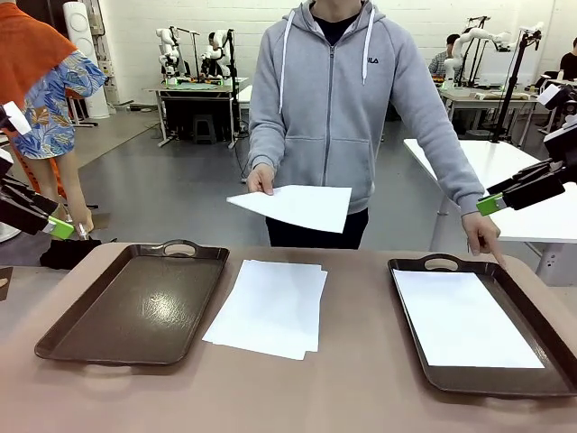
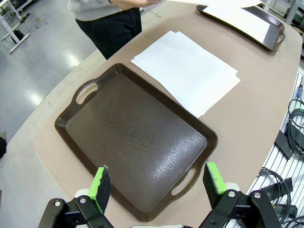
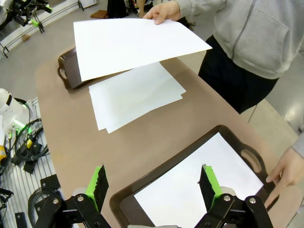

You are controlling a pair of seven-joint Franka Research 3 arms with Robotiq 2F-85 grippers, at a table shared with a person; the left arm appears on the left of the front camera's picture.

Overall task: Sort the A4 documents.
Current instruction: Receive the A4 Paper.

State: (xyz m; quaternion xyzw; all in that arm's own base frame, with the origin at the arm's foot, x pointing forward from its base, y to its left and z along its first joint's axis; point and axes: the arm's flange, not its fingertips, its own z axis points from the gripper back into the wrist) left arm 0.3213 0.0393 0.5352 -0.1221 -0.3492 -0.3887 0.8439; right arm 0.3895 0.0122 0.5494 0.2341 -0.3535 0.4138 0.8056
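Fingers of left gripper (image 2: 156,183) spread wide, gripping nothing, w/ left tray (image 2: 137,137) just beyond the tips. Right gripper (image 3: 154,184) wide too, nothing held; right tray (image 3: 121,206) under its tips, one sheet (image 3: 190,190) inside. Stack of A4 documents (image 1: 270,307) lies on table (image 1: 361,379) btwn trays, farther out from both finger pairs. Person's hand (image 1: 260,180) holds another sheet (image 1: 293,206) above stack.
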